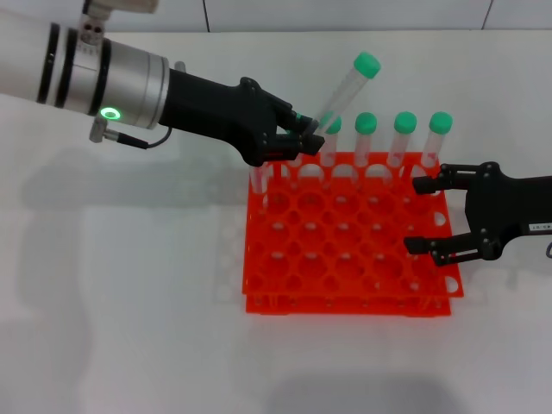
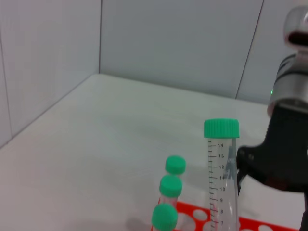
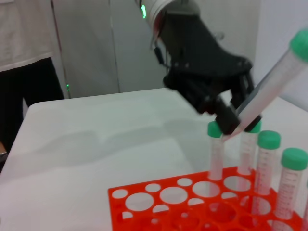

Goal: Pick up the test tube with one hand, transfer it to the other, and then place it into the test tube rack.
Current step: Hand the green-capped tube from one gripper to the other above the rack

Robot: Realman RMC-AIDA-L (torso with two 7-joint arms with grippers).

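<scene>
My left gripper (image 1: 306,138) is shut on the lower end of the test tube (image 1: 345,86), which tilts up to the right with its green cap on top, above the back row of the orange-red rack (image 1: 297,259). The right wrist view shows this gripper (image 3: 236,122) pinching the tube (image 3: 274,77) over the rack (image 3: 144,202). The left wrist view shows the held tube (image 2: 221,178) upright and close. My right gripper (image 1: 423,214), with a white label on its wrist, is open over the rack's right edge, apart from the tube.
Several other green-capped tubes (image 1: 405,138) stand in the rack's back row, right under and beside the held tube; they also show in the left wrist view (image 2: 168,192) and the right wrist view (image 3: 267,159). White table (image 1: 129,302) surrounds the rack.
</scene>
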